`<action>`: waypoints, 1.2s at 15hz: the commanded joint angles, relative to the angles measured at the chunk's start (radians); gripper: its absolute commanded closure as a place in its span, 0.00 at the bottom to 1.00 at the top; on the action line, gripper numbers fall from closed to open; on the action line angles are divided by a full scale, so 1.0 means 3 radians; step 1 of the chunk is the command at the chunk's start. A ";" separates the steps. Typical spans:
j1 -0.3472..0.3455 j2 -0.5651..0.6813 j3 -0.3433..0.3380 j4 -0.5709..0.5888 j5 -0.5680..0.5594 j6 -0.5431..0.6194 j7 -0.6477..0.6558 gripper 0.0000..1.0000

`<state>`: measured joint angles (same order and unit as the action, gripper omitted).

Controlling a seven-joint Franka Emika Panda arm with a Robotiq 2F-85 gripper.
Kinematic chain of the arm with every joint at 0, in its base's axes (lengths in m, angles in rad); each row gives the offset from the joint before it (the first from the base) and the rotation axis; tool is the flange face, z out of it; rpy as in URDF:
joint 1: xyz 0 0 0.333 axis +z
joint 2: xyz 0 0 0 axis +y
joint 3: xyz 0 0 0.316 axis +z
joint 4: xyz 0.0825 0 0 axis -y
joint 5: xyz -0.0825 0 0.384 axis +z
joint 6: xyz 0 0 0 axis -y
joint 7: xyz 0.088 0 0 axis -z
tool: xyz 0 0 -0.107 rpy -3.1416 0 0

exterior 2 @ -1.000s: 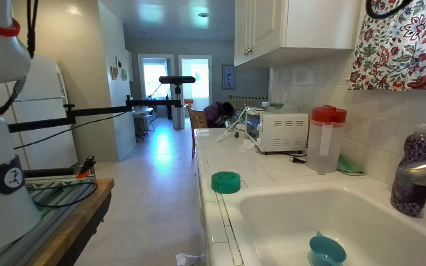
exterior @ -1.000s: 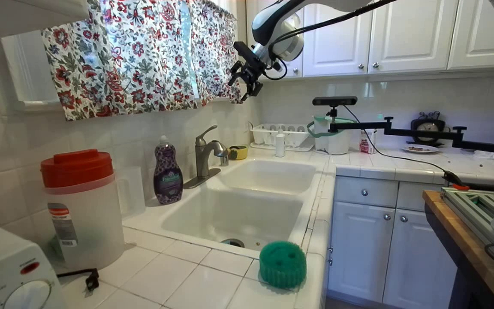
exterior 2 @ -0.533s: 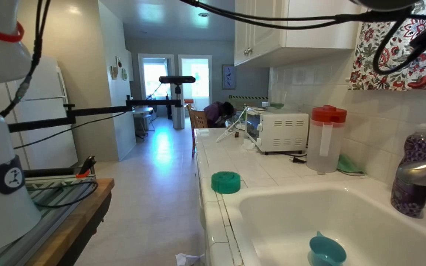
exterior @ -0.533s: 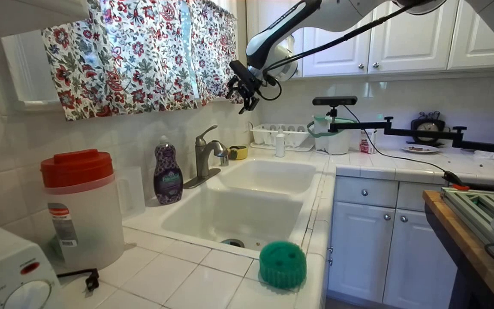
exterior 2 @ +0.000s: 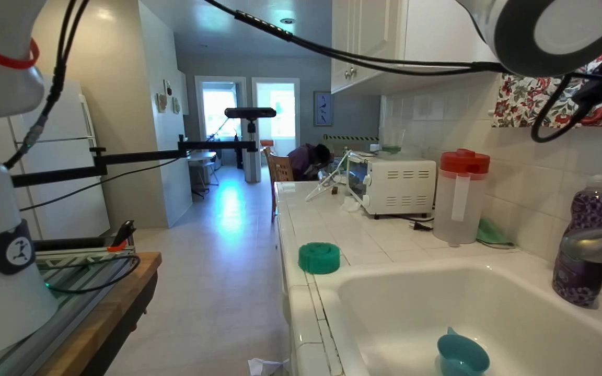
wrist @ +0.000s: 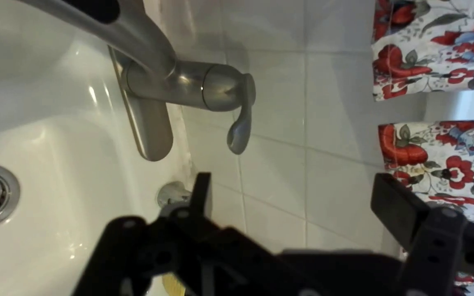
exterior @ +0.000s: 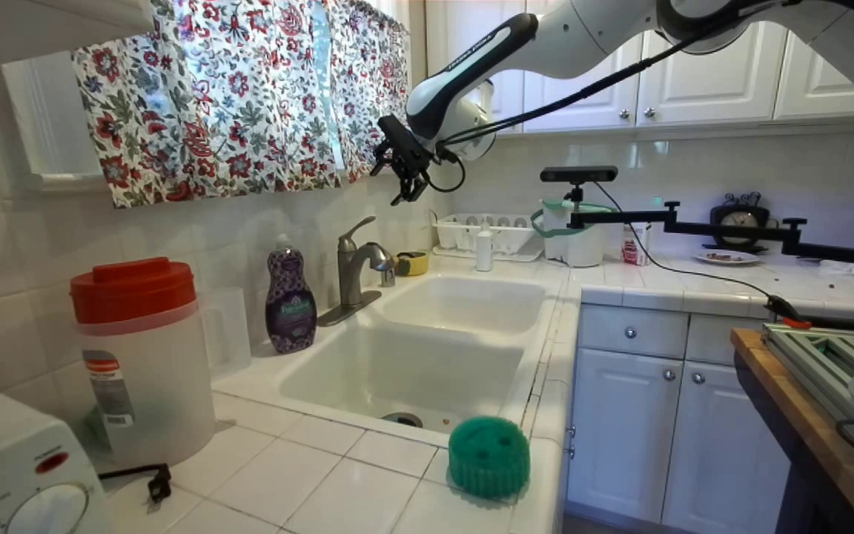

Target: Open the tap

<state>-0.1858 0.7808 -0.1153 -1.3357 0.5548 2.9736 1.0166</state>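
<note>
Two black fingers (wrist: 200, 192) on my hand (wrist: 293, 193) are spread wide. My hand is up higher than the grey tap (exterior: 351, 278), which stands at the edge of the sink (exterior: 412, 371), near the purple soap bottle (exterior: 291, 304).

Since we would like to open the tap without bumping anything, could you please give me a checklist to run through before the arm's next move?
1. Gripper open: ok, its jaws stand apart with nothing held.
2. Lever handle of the tap visible from the wrist: ok, in plain sight.
3. Gripper around the lever handle: not ok; an exterior view shows a gap.
4. Gripper aligned with the lever handle in depth: cannot tell.
5. Dish-soap bottle upright: ok, standing beside the tap.
6. Sink free of loose things: not ok, a blue cup is in it.
</note>
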 commanded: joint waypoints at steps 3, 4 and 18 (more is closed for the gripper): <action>-0.0011 0.0361 -0.0112 0.0435 -0.0072 -0.0027 0.0223 0.00; 0.0015 0.0384 -0.0166 0.0453 -0.0075 -0.0073 0.0312 0.00; -0.0039 0.0654 -0.0198 0.0671 -0.0393 -0.0272 0.0224 0.00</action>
<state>-0.1949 0.9189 -0.1643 -1.2207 0.4830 2.9216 1.0658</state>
